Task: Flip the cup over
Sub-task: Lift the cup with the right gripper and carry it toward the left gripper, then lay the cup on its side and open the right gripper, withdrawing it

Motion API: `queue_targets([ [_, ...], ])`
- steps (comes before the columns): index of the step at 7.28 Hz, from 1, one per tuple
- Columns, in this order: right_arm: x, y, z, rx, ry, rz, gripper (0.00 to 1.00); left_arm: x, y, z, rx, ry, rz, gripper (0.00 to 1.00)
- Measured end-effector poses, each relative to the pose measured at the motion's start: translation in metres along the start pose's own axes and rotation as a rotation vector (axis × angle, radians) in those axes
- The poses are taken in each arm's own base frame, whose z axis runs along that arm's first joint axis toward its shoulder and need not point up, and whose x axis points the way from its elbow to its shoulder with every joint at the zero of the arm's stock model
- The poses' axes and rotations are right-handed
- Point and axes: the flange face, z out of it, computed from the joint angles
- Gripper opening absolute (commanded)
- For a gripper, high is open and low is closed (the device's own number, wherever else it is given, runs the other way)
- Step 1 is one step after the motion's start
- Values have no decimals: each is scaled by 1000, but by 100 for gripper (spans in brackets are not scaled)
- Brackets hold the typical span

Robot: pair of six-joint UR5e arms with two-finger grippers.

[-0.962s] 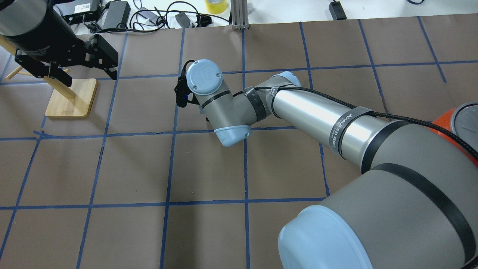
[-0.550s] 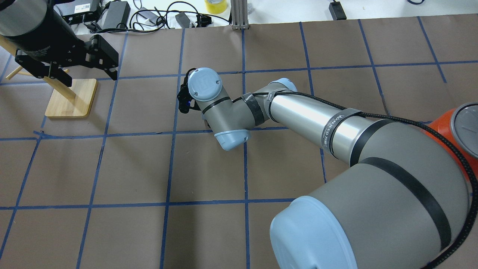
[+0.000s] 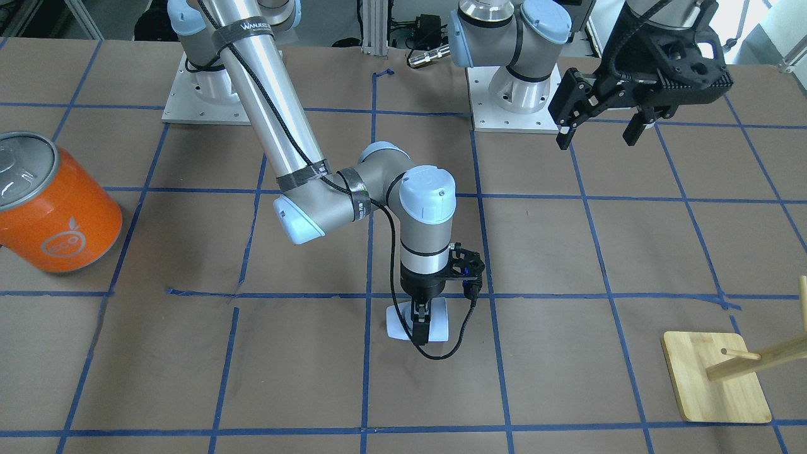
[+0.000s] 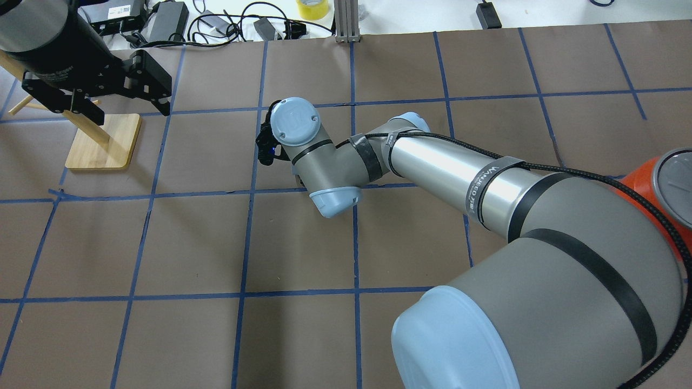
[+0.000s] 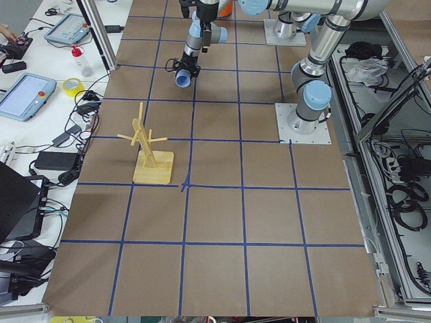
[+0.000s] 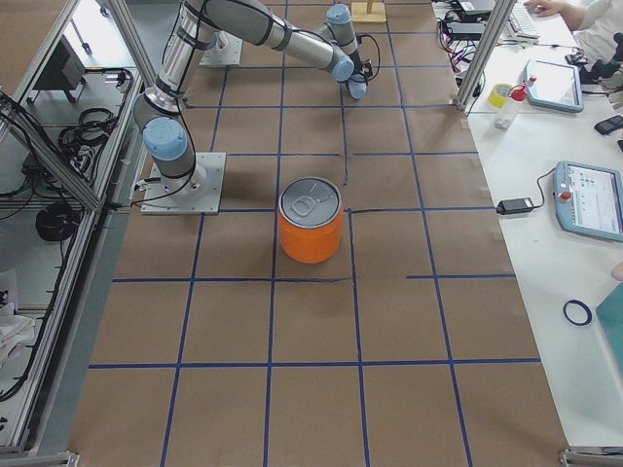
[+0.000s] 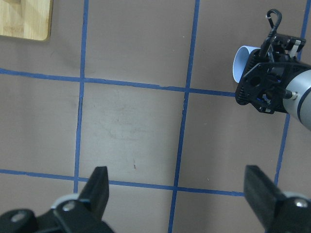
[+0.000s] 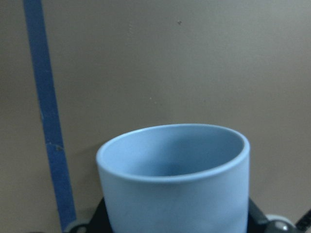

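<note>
Quick count: one cup (image 3: pixel 439 319), one orange can (image 3: pixel 60 217), one wooden peg stand (image 3: pixel 715 386), two arms, plus a blue tape grid over the brown surface (image 3: pixel 302 378).

The cup's on its side mid-surface, just on the operators' side of a tape line, with its mouth toward the robot's left. The right pincer (image 3: pixel 420 332) comes straight down on it, one finger on each side of the cup wall, pinching the cup. Can't tell whether the cup touches the surface or hangs just off it. A black wrist cable (image 3: pixel 464 328) loops down beside the cup.

The left pincer (image 3: pixel 597 139) hangs high near its own base, fingers spread wide, gripping nothing, well apart from the cup.

The can stands well off on the robot's right. The stand is well off on its left, near the operators' edge. The cup is far from every edge of the surface, with whole grid squares between it and both of those.
</note>
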Motion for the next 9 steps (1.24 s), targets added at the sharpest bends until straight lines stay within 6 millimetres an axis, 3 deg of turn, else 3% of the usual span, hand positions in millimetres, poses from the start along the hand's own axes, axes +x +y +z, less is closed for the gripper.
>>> queue_targets([
  [1, -1, 0, -1, -4, -7, 0, 80, 0, 0, 0, 1, 0, 0, 100],
  [2, -1, 1, -1, -8, -12, 0, 100, 0, 0, 0, 1, 0, 0, 100],
  [5, 3, 2, -11, -25, 8, -1, 100, 0, 1, 0, 0, 0, 0, 100],
  [6, 8, 2, -25, -24, 14, 0, 100, 0, 1, 0, 0, 0, 0, 100],
  [9, 32, 16, -98, -18, 32, 42, 100, 0, 1, 0, 1, 0, 0, 100],
])
